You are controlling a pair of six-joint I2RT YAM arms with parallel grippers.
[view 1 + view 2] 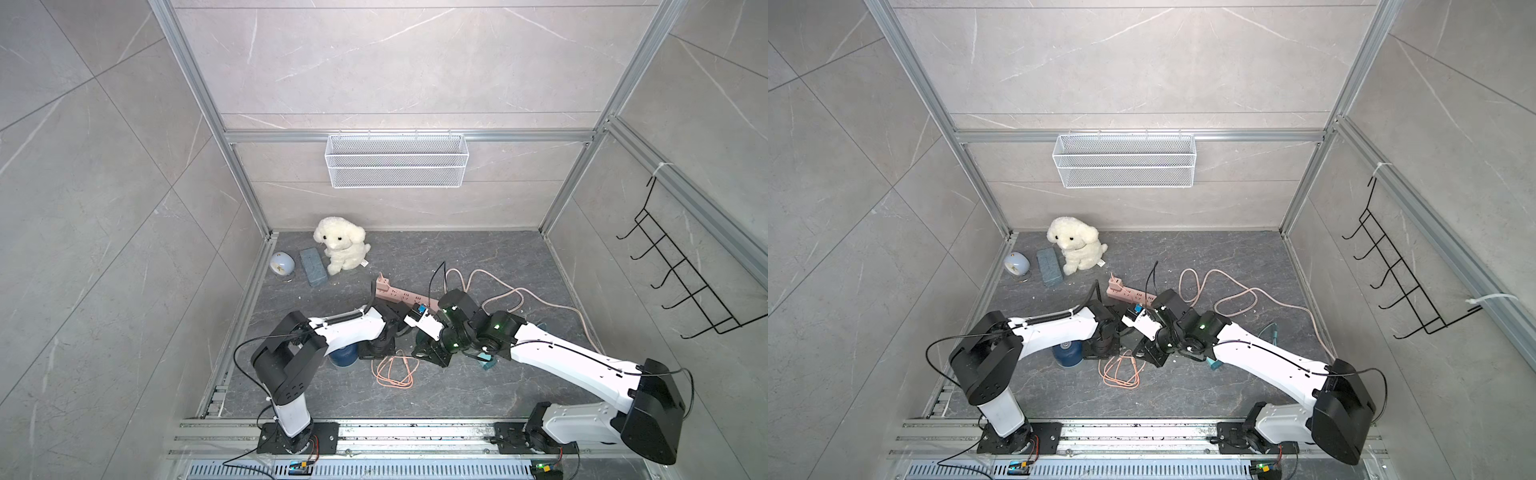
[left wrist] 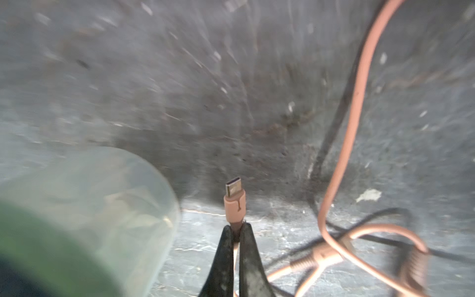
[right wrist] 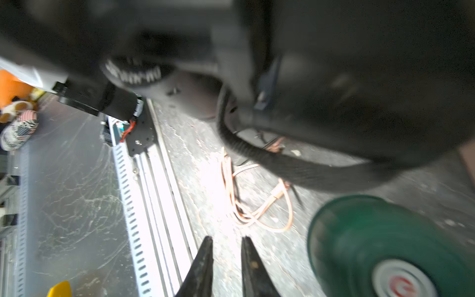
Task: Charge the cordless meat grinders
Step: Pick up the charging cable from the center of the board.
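My left gripper is shut on the neck of a pink cable plug, whose metal tip points away over the dark floor. Beside it, blurred, stands the green meat grinder on its clear bowl. The right wrist view shows the same green grinder with its silver hub, off to one side of my open, empty right gripper. The navy blue grinder stands under the left forearm. In both top views the arms cover the green grinder.
A pink power strip lies behind the wrists. Loose pink cable is coiled in front, and a teal plug cube sits under the right forearm. Plush dog, pale blue ball and grey-blue block stand back left.
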